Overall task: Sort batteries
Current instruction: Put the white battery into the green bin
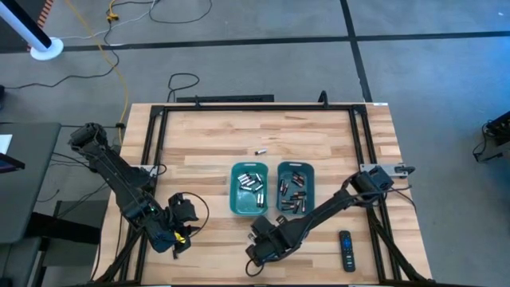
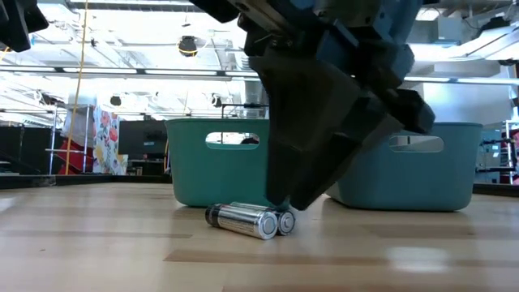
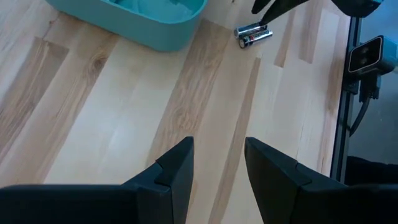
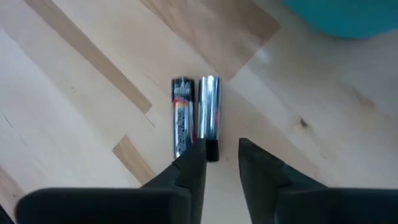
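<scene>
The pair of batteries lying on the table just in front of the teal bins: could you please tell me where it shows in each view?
High view: hidden under the right pincer, below the left teal bin.
Low view: pair of batteries at centre, on the table under the right pincer.
Left wrist view: small, near the top edge, beside the bin's corner.
Right wrist view: centre, just ahead of the fingertips.
Shared landmark: the left teal bin.

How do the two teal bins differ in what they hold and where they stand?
The left bin holds mostly silvery-white batteries; the right bin holds dark ones with copper-coloured ends. The right gripper hangs just in front of the left bin, while the right bin stands farther from it. Both are teal, alike in shape, and stand side by side.
</scene>
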{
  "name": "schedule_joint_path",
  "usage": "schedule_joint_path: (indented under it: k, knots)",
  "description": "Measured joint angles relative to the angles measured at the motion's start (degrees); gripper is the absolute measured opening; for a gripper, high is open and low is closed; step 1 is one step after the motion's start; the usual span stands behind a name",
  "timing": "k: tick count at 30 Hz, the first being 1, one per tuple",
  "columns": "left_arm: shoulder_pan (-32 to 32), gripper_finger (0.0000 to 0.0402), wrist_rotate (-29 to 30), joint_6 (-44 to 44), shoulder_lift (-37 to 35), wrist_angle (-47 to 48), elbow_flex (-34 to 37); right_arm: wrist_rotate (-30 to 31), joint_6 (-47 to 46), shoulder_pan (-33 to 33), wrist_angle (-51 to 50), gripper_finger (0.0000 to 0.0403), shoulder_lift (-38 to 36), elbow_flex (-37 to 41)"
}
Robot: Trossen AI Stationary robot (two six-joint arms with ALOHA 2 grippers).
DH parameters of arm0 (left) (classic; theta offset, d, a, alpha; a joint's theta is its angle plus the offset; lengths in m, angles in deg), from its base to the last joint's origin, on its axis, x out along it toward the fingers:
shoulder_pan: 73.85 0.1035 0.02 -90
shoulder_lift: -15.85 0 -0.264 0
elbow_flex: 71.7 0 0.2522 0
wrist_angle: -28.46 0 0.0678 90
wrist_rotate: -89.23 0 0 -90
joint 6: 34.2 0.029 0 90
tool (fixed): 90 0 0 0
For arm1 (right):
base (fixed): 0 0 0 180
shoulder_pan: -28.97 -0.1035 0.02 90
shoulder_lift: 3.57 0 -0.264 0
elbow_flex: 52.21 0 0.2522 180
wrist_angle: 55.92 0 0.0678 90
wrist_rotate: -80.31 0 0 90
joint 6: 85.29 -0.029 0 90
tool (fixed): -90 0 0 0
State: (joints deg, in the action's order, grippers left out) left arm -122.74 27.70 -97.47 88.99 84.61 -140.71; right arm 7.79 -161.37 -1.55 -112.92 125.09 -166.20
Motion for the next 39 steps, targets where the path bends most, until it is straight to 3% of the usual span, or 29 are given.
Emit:
schedule_joint_path:
  k: [14, 39]
  knots:
    - [0.0, 0.0139, 0.0, 0.0, 0.0, 0.1, 0.0, -0.6, 4.1, 1.1, 3.1, 0.0164, 1.1, 0.0]
    - [0.0, 0.0139, -0.1, 0.7, 0.0, 0.4, 0.0, -3.0, 4.2, 0.8, 2.0, 0.0119, 4.1, -2.2]
